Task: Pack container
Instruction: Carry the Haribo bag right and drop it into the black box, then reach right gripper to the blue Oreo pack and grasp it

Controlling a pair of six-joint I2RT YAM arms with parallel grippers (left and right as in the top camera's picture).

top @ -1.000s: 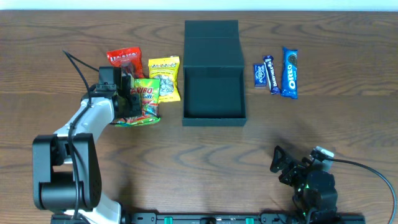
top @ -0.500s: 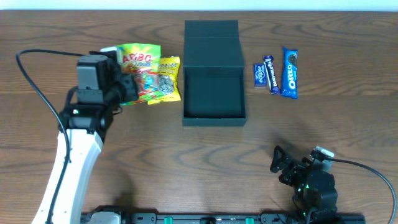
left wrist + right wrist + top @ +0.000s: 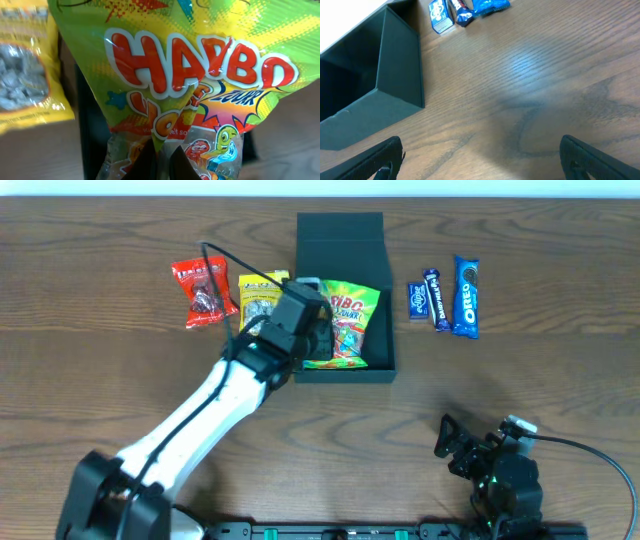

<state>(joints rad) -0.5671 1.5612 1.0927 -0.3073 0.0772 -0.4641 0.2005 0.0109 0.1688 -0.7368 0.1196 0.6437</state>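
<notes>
The dark teal-green container (image 3: 340, 242) stands open at the back middle of the table, lid flap folded back. My left gripper (image 3: 318, 335) is shut on a green and yellow Haribo bag (image 3: 345, 320) and holds it over the container's open cavity. In the left wrist view the Haribo bag (image 3: 185, 75) fills the frame, pinched between my left gripper's fingertips (image 3: 162, 160). My right gripper (image 3: 462, 448) is open and empty near the front right edge; its view shows the container's wall (image 3: 397, 65).
A red snack bag (image 3: 203, 290) and a yellow snack bag (image 3: 262, 298) lie left of the container. A small blue packet (image 3: 418, 300), a dark bar (image 3: 437, 298) and a blue Oreo pack (image 3: 466, 295) lie right of it.
My left gripper has lifted the Haribo bag from the table left of the container and carried it right, over the open container. The right arm has not moved.
</notes>
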